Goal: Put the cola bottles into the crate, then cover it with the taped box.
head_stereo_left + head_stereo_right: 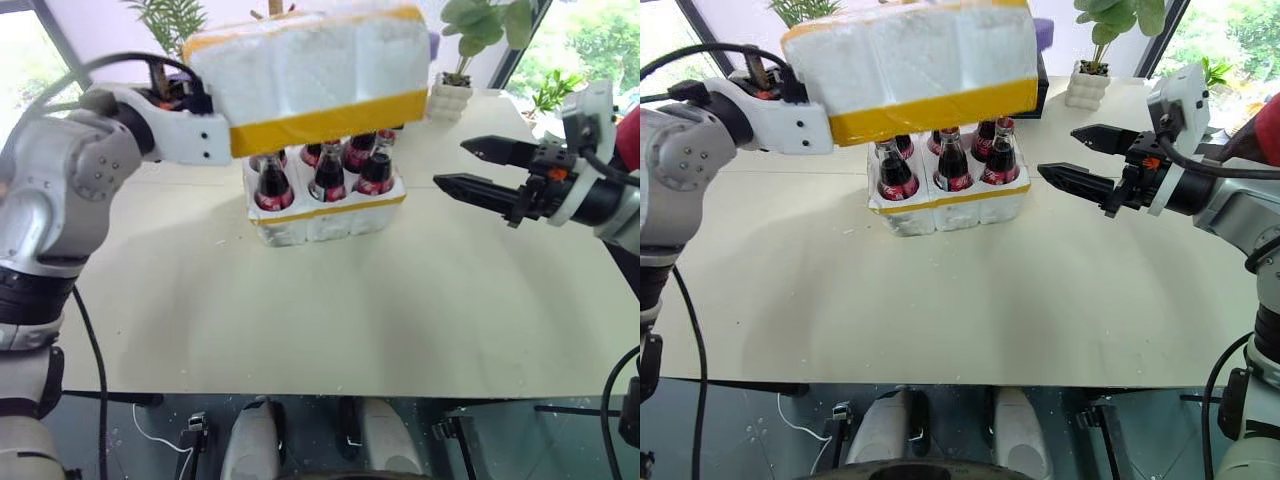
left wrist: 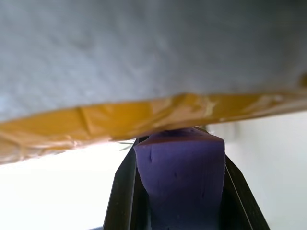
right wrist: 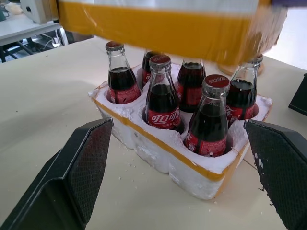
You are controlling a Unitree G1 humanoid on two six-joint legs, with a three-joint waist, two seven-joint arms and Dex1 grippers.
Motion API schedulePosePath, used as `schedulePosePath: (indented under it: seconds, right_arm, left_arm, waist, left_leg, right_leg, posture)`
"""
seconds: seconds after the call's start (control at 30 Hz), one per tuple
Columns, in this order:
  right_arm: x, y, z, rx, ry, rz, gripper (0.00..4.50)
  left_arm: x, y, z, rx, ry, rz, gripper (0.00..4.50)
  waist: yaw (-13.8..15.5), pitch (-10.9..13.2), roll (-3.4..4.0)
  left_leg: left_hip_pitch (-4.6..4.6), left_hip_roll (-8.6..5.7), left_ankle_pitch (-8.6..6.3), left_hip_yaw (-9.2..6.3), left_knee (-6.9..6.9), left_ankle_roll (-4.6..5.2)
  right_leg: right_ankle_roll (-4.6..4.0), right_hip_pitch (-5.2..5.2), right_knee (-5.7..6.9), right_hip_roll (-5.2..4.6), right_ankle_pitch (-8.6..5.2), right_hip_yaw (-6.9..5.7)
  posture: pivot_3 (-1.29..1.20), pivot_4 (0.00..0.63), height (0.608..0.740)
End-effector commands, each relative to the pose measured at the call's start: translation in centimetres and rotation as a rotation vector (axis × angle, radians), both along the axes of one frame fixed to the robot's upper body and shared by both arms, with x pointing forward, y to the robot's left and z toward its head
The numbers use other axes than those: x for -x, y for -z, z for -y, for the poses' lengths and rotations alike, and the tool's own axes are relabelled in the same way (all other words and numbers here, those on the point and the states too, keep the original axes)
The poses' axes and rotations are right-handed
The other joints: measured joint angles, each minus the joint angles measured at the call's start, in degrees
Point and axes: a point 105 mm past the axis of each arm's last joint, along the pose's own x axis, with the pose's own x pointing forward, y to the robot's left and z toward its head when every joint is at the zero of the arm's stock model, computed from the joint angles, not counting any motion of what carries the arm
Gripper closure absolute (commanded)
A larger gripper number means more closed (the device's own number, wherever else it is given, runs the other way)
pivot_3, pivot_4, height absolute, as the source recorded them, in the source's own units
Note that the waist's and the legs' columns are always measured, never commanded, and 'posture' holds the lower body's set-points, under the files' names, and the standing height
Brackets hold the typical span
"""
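Note:
The taped box (image 1: 310, 70), white foam with yellow tape bands, hangs tilted in the air just above the cola bottles (image 1: 328, 170). My left gripper (image 2: 178, 143) is shut on a purple block at the box's left end. Several bottles with red caps and labels stand upright in the wells of the crate (image 1: 330, 215), a low white foam tray on the table. My right gripper (image 1: 452, 165) is open and level, to the right of the crate and pointing at it, with nothing between its fingers. In the right wrist view the bottles (image 3: 163, 105) stand between its two pads.
The crate sits on a cream table (image 1: 300, 320), whose near edge runs along the bottom of the head views. A plant in a white pot (image 1: 452, 95) stands behind the crate at the right. More plants (image 1: 170, 20) stand at the back left.

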Motion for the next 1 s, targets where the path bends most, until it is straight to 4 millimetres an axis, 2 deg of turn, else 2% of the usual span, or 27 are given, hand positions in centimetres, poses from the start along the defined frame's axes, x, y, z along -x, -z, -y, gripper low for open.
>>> schedulePosePath:
  seconds: [0.03,0.13,0.33,0.47,0.7,0.83,0.93,1.0]
  right_arm:
    - [0.5,-1.8,0.2,-0.029,0.002,0.072,0.00]
    - [0.9,-1.5,0.3,-0.017,-0.001,0.061,0.00]
    - [1.2,-1.3,0.7,-0.004,0.008,0.055,0.00]
    - [1.2,-1.3,0.9,-0.008,0.015,0.054,0.00]
    - [1.0,-0.7,1.1,-0.008,0.026,0.037,0.00]
    - [0.8,-0.2,1.5,-0.003,0.042,0.022,0.00]
    - [0.8,0.4,2.0,0.008,0.054,0.010,0.00]
    - [0.7,0.7,2.4,0.008,0.064,0.004,0.00]
  left_arm:
    - [-0.1,0.4,0.2,-0.089,0.016,0.054,4.20]
    - [-0.5,1.6,0.0,-0.080,0.016,0.026,4.20]
    - [-1.3,2.2,0.5,-0.070,0.030,0.028,4.20]
    - [-1.0,4.3,1.5,-0.058,0.071,-0.027,4.20]
    - [0.3,6.9,0.8,-0.061,0.068,-0.118,0.74]
    - [2.0,7.4,0.6,-0.015,0.101,-0.139,0.74]
    - [3.8,7.3,0.0,0.187,0.129,-0.186,0.74]
    - [5.0,7.8,-0.7,0.352,0.139,-0.293,0.74]
  waist:
    - [0.00,0.00,0.00]
    - [-0.06,0.00,0.01]
    - [-0.09,0.00,0.01]
    - [-0.17,-0.01,0.02]
    - [-0.11,-0.02,0.03]
    - [-0.11,-0.02,0.03]
    - [-0.13,-0.02,0.04]
    - [-0.15,-0.02,0.04]
  left_leg:
    - [0.00,0.00,0.00,0.00,0.00,0.00]
    - [0.00,0.00,0.00,0.01,0.00,0.00]
    - [-0.02,0.01,0.00,0.00,0.00,0.00]
    - [0.01,0.03,0.00,-0.01,0.00,0.01]
    - [0.02,0.03,-0.01,0.00,0.00,0.01]
    - [0.02,0.04,-0.01,-0.03,0.00,0.01]
    - [0.04,0.04,-0.01,-0.04,0.00,0.01]
    - [0.05,0.04,-0.01,-0.04,0.00,0.01]
  right_leg:
    - [0.00,0.00,0.00,0.00,0.00,0.00]
    - [0.00,0.00,-0.01,-0.01,0.00,0.00]
    - [0.01,0.00,-0.01,0.00,0.01,-0.01]
    - [0.01,0.00,0.00,0.03,0.00,-0.01]
    - [0.01,0.02,0.00,0.01,0.00,-0.01]
    - [0.00,0.03,0.00,0.01,0.00,-0.01]
    - [0.00,0.05,0.00,0.00,0.00,-0.01]
    - [0.00,0.06,-0.01,-0.01,0.00,0.00]
  posture:
    - [0.00,0.150,0.740]
    - [0.00,0.150,0.740]
    - [0.00,0.150,0.740]
    - [0.00,0.150,0.740]
    - [0.00,0.150,0.740]
    - [0.00,0.150,0.740]
    - [0.00,0.150,0.740]
    - [0.00,0.150,0.740]
